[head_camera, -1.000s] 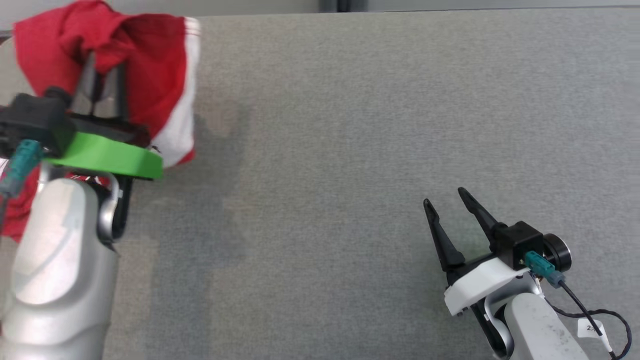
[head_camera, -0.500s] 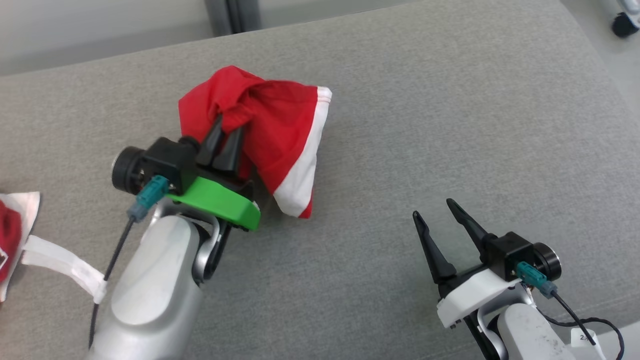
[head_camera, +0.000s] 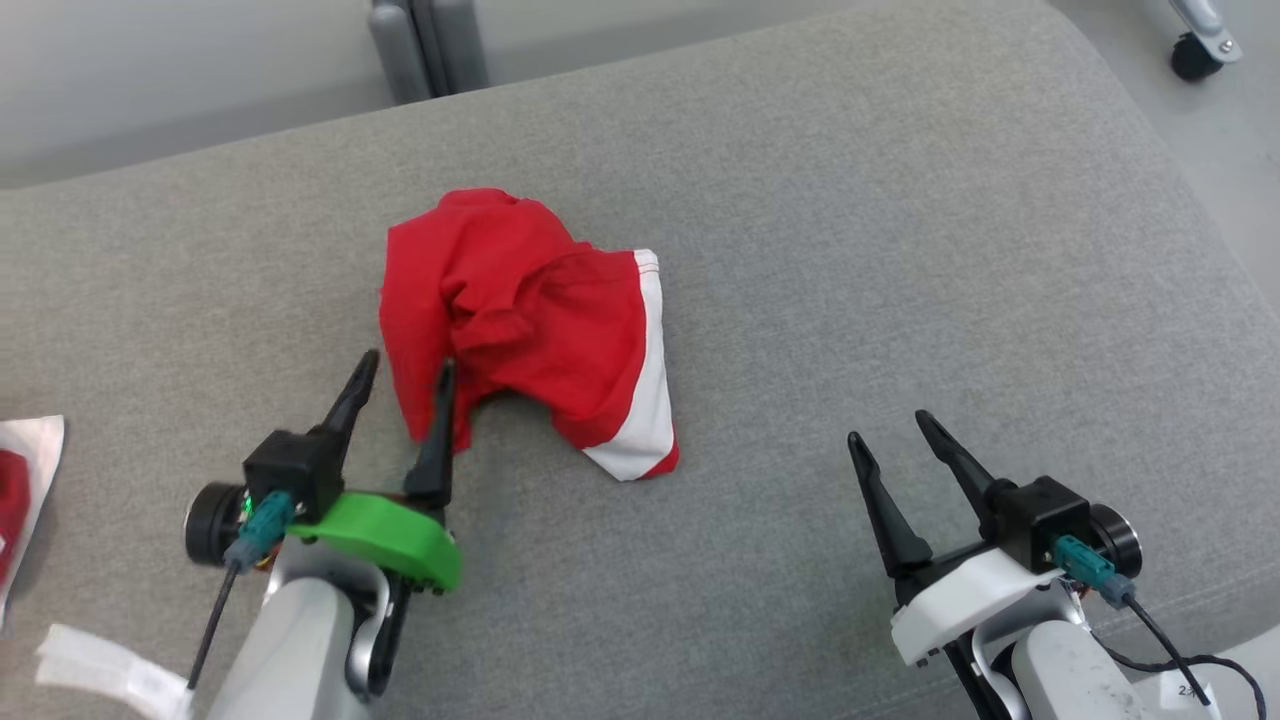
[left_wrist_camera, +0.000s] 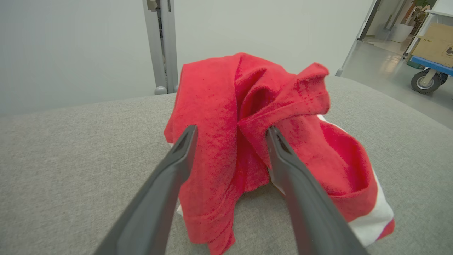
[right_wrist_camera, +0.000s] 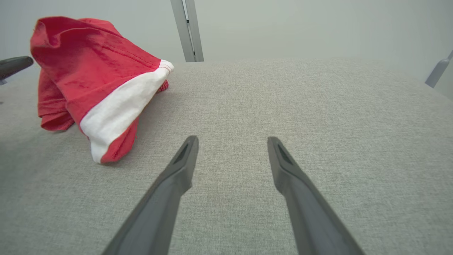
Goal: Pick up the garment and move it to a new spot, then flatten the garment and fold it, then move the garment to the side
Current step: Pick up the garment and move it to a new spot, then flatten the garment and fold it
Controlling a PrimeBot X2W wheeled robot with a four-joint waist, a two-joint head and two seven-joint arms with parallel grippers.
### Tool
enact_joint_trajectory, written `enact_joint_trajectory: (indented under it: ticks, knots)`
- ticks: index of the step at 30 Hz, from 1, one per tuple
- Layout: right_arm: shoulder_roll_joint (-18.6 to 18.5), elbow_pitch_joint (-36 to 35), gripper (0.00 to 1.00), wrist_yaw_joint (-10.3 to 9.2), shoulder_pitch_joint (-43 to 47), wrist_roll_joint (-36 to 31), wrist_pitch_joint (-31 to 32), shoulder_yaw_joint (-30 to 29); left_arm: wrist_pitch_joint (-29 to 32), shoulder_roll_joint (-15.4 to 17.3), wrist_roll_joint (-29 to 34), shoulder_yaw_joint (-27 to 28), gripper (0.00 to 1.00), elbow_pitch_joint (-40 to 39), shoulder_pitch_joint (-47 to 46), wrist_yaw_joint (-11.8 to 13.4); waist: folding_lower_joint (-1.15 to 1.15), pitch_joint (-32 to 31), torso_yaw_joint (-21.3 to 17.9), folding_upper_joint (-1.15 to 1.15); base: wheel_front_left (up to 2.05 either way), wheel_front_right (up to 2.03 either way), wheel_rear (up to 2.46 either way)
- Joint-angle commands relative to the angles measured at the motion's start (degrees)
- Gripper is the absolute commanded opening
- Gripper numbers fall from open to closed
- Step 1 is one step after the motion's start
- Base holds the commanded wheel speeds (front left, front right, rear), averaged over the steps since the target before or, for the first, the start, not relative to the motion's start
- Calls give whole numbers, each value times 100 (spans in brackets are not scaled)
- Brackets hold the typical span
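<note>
Released, the garment [head_camera: 520, 310] lies just ahead of spread left jaws; right jaws spread.

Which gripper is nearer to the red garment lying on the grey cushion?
Left. The left gripper, jaws open, has its fingertips at the red garment's near edge, one finger overlapping the cloth. The right gripper, also open, sits well off to the garment's right, over bare cushion.

A red-and-white cloth [head_camera: 25, 465] is cut off at the left edge.
</note>
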Motion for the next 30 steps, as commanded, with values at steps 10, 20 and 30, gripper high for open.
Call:
enact_joint_trajectory:
  ticks: [10, 20, 30]
  knots:
    - [-22, 78, 100, -8, 356, -57, -2, -145, -4, -262, 585, 1271, 100, -473, 1353, 21, 0, -701, 567, 0, 0, 0, 0]
    - [-21, 241, 100, -8, 618, -83, -2, -146, -5, -439, 753, 1583, 100, -655, 2148, -8, 0, -934, 816, 0, 0, 0, 0]
    - [-21, 94, 100, -8, -385, 166, -2, 537, -4, -449, 561, 1314, 100, -715, 1710, -19, 0, -444, 1221, 0, 0, 0, 0]
